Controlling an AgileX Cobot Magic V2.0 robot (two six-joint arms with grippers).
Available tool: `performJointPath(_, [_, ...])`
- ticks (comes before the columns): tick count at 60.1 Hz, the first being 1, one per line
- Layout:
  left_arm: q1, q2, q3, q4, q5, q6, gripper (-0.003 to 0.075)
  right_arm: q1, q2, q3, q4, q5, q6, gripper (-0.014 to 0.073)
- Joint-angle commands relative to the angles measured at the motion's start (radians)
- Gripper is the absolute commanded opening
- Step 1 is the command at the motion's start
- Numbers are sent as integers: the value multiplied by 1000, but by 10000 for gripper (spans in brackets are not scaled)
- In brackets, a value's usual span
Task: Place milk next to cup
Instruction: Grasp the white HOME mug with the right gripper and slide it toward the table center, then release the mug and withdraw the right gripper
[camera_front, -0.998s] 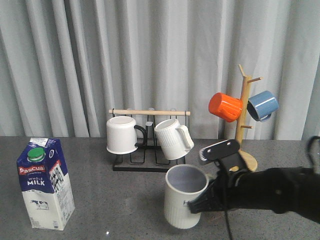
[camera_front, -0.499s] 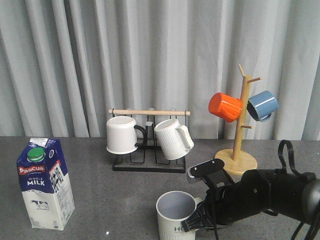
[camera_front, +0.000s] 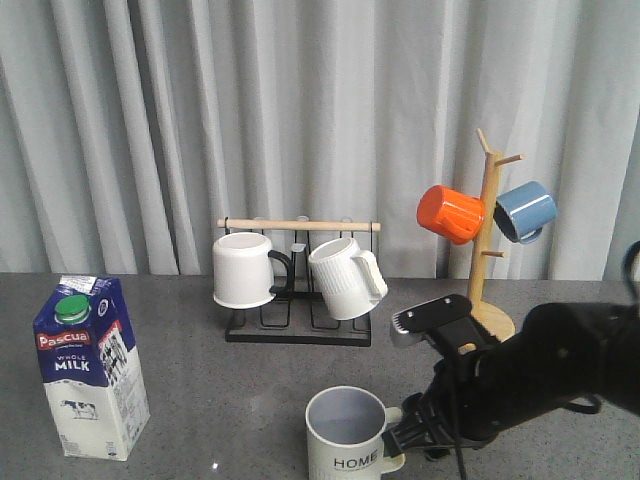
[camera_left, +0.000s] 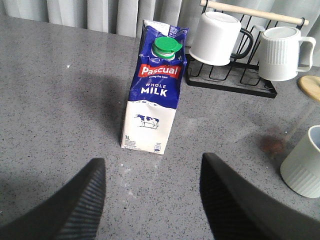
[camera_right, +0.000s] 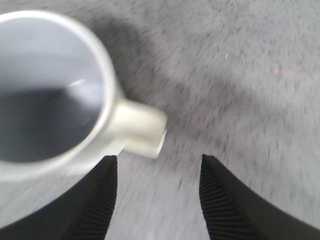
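Note:
The milk, a blue-and-white carton with a green cap, stands upright at the table's left. In the left wrist view the milk stands a short way ahead of my open, empty left gripper. The cup, pale with "HOME" on it, stands upright at the front middle, far right of the milk. It shows at the left wrist view's edge. My right gripper is just right of the cup's handle. In the right wrist view the right gripper is open, with the cup's handle just beyond its fingertips.
A black rack with a wooden bar holds a plain white mug and a ribbed white mug behind the cup. A wooden mug tree with an orange mug and a blue mug stands at the back right. A grey curtain hangs behind.
My right gripper carried the cup down and to the front left, set it upright on the table, let go of the handle and drew back a little. The milk has not moved.

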Motion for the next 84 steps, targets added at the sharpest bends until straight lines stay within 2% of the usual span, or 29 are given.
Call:
performJointPath(1, [0, 6, -32, -9, -63, 0, 414, -1, -111, -29, 5, 71, 15, 381])
performJointPath(9, [0, 6, -32, -9, -61, 0, 414, -1, -254, -29, 40, 178, -4, 347])
performJointPath(15, [0, 6, -32, -9, -56, 0, 414, -1, -366, -29, 41, 194, -20, 296])
performJointPath(35, [0, 6, -32, -9, -16, 0, 414, -1, -707, -12, 36, 249, -71, -13])
performJointPath(41, [0, 6, -32, -9, 8, 0, 414, -1, -808, 83, 39, 235, -87, -9])
performJointPath(56, [0, 8, -32, -44, 16, 3, 414, -1, -1048, 528, -14, -4, -89, -6])
performJointPath(62, [0, 40, -60, -98, 61, 59, 417, -1, -1100, 660, -13, -27, -85, -6])
performJointPath(71, [0, 149, -203, -122, 170, 120, 423, -1, -1151, 764, -15, -27, -72, -5])
performJointPath(84, [0, 376, -556, -120, 373, 153, 479, -1, -1171, 793, -23, -32, -56, -5])
